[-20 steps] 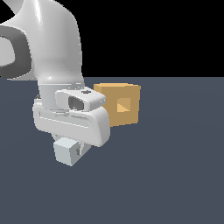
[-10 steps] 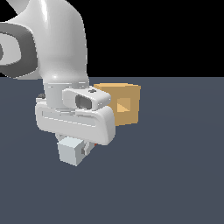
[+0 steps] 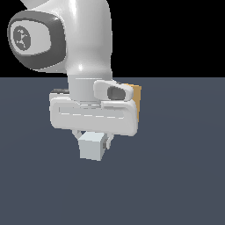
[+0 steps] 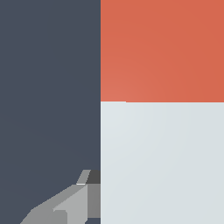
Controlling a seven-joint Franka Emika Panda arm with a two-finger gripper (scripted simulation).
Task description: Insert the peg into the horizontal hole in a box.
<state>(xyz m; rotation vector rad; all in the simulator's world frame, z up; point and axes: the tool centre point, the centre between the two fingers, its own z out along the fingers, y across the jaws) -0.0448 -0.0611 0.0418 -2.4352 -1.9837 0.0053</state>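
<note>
Glossy white arm [image 3: 83,39], grey joint cap, white boxy pincer [image 3: 93,139]

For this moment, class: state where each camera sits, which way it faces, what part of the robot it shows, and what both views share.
Exterior view: off the arm, low and level with the floor, facing the arm's wrist and gripper, which holds the peg and hides most of the box.
Wrist view: on the wrist, looking along the gripper at the peg's red and white parts; one finger shows.
Shared: the peg.

A flat slate-blue floor [image 3: 184,176] meets a plain black backdrop [image 3: 176,35].
</note>
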